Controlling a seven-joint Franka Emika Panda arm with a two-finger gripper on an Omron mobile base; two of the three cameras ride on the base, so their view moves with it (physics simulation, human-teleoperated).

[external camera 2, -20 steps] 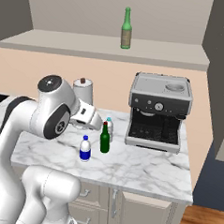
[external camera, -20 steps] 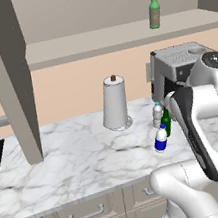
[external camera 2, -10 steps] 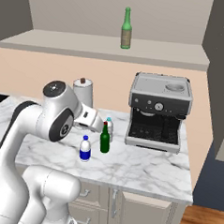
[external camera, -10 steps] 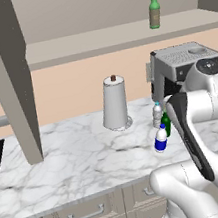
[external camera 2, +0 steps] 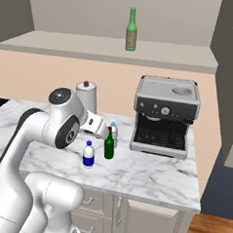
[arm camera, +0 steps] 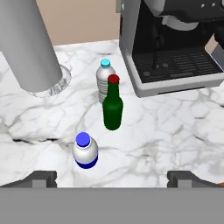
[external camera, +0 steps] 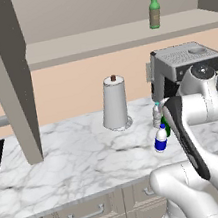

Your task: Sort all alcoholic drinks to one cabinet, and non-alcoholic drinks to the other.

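On the marble counter stand three bottles close together. The dark green glass bottle (arm camera: 112,107) (external camera 2: 109,146) has a red cap. Just behind it is the clear bottle with a teal cap (arm camera: 105,78) (external camera 2: 113,134). In front and to the left is the white bottle with blue label and cap (arm camera: 85,151) (external camera 2: 88,155) (external camera: 160,139). The paler olive-green bottle (external camera: 153,8) (external camera 2: 131,30) stands up on the cabinet shelf. My gripper (arm camera: 111,178) hangs above the counter bottles, open wide and holding nothing.
A coffee machine (external camera 2: 166,116) (arm camera: 175,43) sits right of the bottles. A paper towel roll (external camera: 115,102) (arm camera: 26,48) stands to their left. The open cabinet shelf (external camera: 94,40) runs above the counter (external camera: 64,159).
The arm has shifted slightly, bringing the hand a little closer over the three counter bottles. The bottles have not moved and the jaws stay open.
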